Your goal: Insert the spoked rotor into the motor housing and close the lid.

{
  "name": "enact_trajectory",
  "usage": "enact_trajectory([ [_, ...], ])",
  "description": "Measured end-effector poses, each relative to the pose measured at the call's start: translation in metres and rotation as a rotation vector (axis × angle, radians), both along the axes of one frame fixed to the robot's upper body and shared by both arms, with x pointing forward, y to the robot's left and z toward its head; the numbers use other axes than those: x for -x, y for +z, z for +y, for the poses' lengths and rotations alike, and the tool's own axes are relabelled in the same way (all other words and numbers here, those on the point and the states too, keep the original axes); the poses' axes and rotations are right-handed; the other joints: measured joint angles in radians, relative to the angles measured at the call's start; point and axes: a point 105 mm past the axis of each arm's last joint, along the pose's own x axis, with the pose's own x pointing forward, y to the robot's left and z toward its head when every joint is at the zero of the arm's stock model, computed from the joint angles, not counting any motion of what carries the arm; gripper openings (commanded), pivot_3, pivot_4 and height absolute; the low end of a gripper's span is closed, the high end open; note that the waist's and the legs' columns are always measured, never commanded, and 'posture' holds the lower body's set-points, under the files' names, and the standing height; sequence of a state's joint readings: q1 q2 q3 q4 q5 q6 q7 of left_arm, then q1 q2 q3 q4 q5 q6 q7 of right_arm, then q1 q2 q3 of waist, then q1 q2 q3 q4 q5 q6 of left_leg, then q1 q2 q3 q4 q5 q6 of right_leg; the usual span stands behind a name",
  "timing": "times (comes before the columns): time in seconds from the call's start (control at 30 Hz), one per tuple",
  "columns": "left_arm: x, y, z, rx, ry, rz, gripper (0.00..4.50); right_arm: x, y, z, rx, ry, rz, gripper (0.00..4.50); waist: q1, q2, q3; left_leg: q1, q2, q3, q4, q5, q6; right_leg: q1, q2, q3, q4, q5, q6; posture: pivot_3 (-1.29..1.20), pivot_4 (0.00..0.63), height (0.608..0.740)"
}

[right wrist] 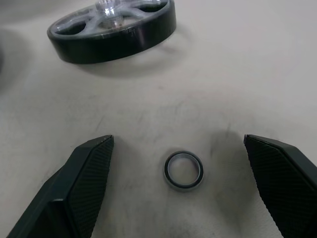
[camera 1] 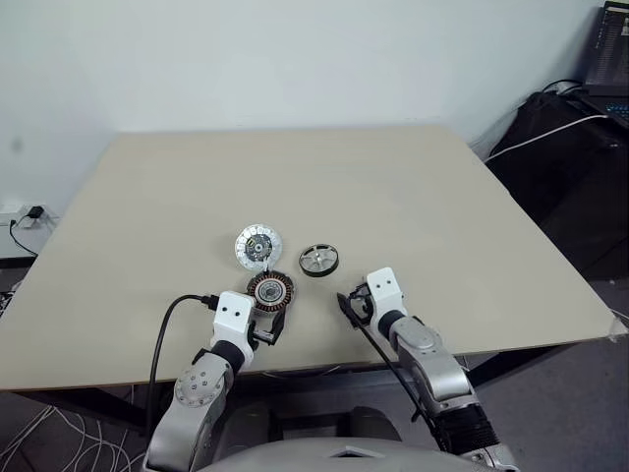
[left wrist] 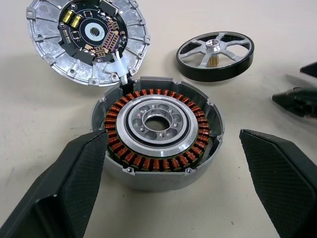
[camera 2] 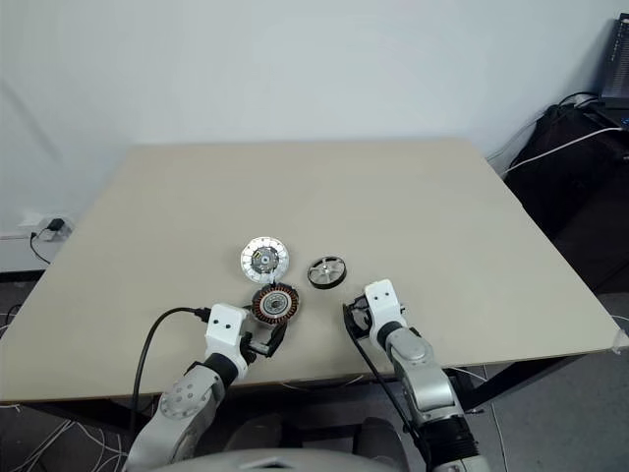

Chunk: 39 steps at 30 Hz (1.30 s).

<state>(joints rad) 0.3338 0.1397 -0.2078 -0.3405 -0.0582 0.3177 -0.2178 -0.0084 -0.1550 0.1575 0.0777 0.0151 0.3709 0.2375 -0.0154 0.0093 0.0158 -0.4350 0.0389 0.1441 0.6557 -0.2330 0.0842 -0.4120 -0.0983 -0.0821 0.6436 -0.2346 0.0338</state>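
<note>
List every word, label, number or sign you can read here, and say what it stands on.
No text can be read.
The lid: its circuit board carries small parts, and any markings on them are too small to read.
The motor housing, the spoked rotor and the small ring: no lettering shows.

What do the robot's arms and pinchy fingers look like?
Both arms are shiny silver-grey metal with black joints, each ending in a white boxy block at the wrist. The left gripper and right gripper each have two black, wedge-shaped fingers with a fine bumpy texture. A black cable loops along the left arm.
</note>
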Motion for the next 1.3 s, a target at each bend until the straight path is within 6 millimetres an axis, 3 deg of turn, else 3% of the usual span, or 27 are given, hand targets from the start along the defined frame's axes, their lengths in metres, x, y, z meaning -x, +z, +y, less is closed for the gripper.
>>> enact_trajectory([
  [0.03, 0.000, 0.000, 0.000, 0.000, 0.000, 0.000, 4.48, 0.000, 0.000, 0.000, -0.002, 0.001, 0.002, 4.50, -0.001, 0.000, 0.000, 0.000, 0.000, 0.000, 0.000, 0.000, 0.000, 0.000, 0.000, 0.000, 0.000, 0.000, 0.000, 0.00, 0.000, 0.740],
  [0.1, 0.001, 0.000, 0.000, 0.000, 0.001, 0.001, 4.50, 0.001, -0.001, 0.001, -0.007, 0.004, 0.005, 3.94, -0.001, 0.000, 0.000, 0.000, 0.000, 0.000, 0.000, 0.000, 0.000, 0.000, 0.000, 0.000, 0.000, 0.000, 0.000, 0.00, 0.000, 0.740],
  [0.4, 0.001, 0.001, 0.001, 0.003, 0.002, -0.014, 4.50, 0.010, -0.006, 0.005, -0.055, 0.009, 0.026, 1.08, 0.003, 0.001, -0.005, 0.001, 0.000, 0.000, 0.000, 0.000, 0.000, 0.001, 0.000, 0.000, 0.000, 0.000, 0.000, 0.00, 0.000, 0.740],
  [0.8, 0.001, 0.000, 0.001, 0.003, 0.003, -0.020, 4.50, 0.019, -0.002, 0.009, -0.068, 0.038, 0.031, 1.08, 0.002, 0.003, -0.006, 0.000, 0.000, 0.000, 0.000, 0.000, 0.000, 0.001, -0.001, 0.000, 0.000, -0.001, 0.001, 0.00, 0.000, 0.740],
  [0.93, -0.001, 0.002, 0.002, 0.004, 0.008, -0.045, 4.50, 0.021, 0.018, 0.036, -0.097, 0.156, -0.022, 1.08, -0.006, 0.005, -0.003, 0.000, 0.001, 0.000, -0.001, 0.000, 0.000, -0.001, -0.001, 0.001, 0.000, -0.002, 0.003, 0.00, 0.000, 0.740],
  [1.13, 0.002, 0.001, 0.012, -0.015, 0.024, -0.060, 4.50, 0.006, 0.060, 0.075, -0.098, 0.322, -0.158, 1.08, -0.007, 0.004, -0.003, 0.000, 0.001, 0.000, -0.001, 0.000, 0.000, -0.001, -0.001, -0.001, 0.000, -0.002, 0.003, 0.00, 0.000, 0.740],
  [1.3, 0.009, -0.006, 0.022, -0.039, 0.029, -0.054, 4.50, 0.000, 0.068, 0.097, -0.075, 0.410, -0.185, 1.08, -0.006, 0.003, -0.002, 0.000, 0.001, 0.000, -0.001, 0.000, 0.000, -0.001, -0.001, -0.002, 0.000, 0.001, -0.002, 0.00, 0.000, 0.740],
])
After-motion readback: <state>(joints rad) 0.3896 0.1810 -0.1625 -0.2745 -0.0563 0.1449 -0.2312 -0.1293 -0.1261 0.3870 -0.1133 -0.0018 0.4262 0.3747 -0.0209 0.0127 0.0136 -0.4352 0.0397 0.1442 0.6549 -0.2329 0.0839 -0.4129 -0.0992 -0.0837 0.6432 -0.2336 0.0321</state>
